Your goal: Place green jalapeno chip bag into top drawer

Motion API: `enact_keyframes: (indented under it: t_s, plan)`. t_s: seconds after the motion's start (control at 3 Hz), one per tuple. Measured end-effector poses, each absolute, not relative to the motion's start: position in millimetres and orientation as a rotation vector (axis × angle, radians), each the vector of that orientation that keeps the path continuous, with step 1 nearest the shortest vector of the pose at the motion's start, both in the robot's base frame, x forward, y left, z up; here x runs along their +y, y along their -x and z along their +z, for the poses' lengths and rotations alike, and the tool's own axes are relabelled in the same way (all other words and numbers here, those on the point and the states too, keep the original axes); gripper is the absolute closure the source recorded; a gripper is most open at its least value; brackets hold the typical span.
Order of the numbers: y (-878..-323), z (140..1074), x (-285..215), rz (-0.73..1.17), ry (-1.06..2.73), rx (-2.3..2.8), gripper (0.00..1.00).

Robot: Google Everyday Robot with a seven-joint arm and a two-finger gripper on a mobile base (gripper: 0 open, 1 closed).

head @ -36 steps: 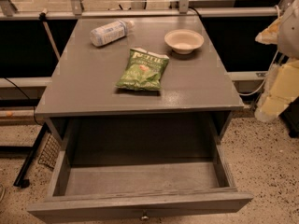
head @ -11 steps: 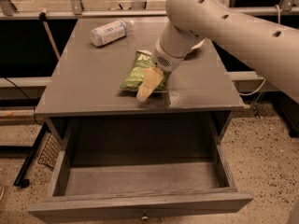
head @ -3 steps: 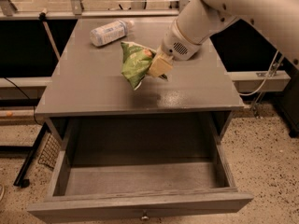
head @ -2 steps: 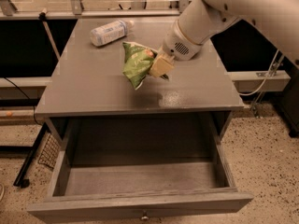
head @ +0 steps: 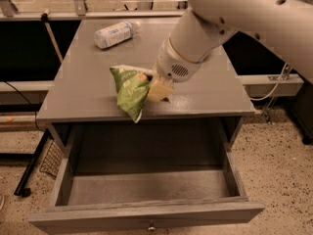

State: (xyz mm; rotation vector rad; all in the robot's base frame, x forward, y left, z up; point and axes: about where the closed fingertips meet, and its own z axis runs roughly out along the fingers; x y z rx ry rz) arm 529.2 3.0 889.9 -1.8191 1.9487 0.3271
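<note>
One claw [head: 157,88], at the end of the white arm [head: 205,38], pinches the right edge of the green jalapeno chip bag [head: 130,89]. It is pressed tight on the crinkled foil, and the bag hangs from it on the claw's left side, lifted off the table [head: 78,77]. Compared with a second ago, claw and bag have travelled from above the middle of the table toward its front edge, and the bag's lower tip now overlaps that edge. Judged from this, the lift is complete and the carry toward the top drawer [head: 146,210] is under way. The drawer stands pulled open below and in front of the table. The bag does not yet appear to be over the opening, so further forward travel is probably needed before release. A plastic bottle [head: 115,33] lies on its side at the table's far left, well apart.
</note>
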Motion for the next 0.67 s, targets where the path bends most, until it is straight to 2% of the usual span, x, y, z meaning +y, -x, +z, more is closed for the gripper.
enact_keyframes:
  t_s: [0.67]
  plan:
    - [-465,866,28,0.33,2.055,1.879,1.0]
